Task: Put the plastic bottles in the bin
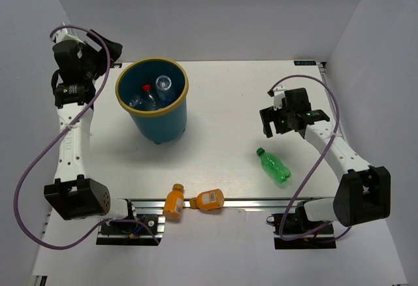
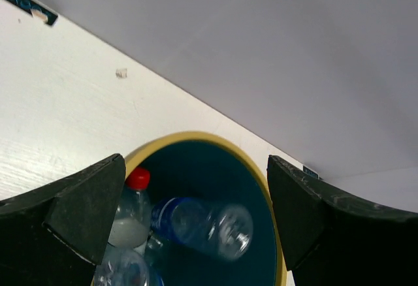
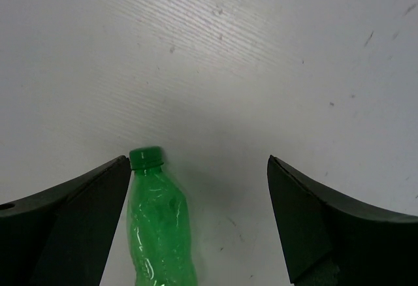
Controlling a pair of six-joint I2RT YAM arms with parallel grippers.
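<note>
The teal bin with a yellow rim (image 1: 124,80) stands at the back left of the table. Inside it lie a clear bottle with a red cap (image 1: 147,90) and clear blue-labelled bottles (image 1: 163,83). My left gripper (image 1: 112,51) is open and empty, just left of and above the bin. Its wrist view looks down into the bin (image 2: 262,185) at the red-capped bottle (image 2: 130,214) and a blurred clear bottle (image 2: 202,226). My right gripper (image 1: 270,123) is open above the table, behind the green bottle (image 1: 274,166). That bottle lies by the left finger in the right wrist view (image 3: 160,227). Two orange bottles (image 1: 174,202) (image 1: 209,200) lie at the near edge.
White walls close in the table on the left, back and right. An aluminium rail (image 1: 261,203) runs along the near edge between the arm bases. Purple cables loop off both arms.
</note>
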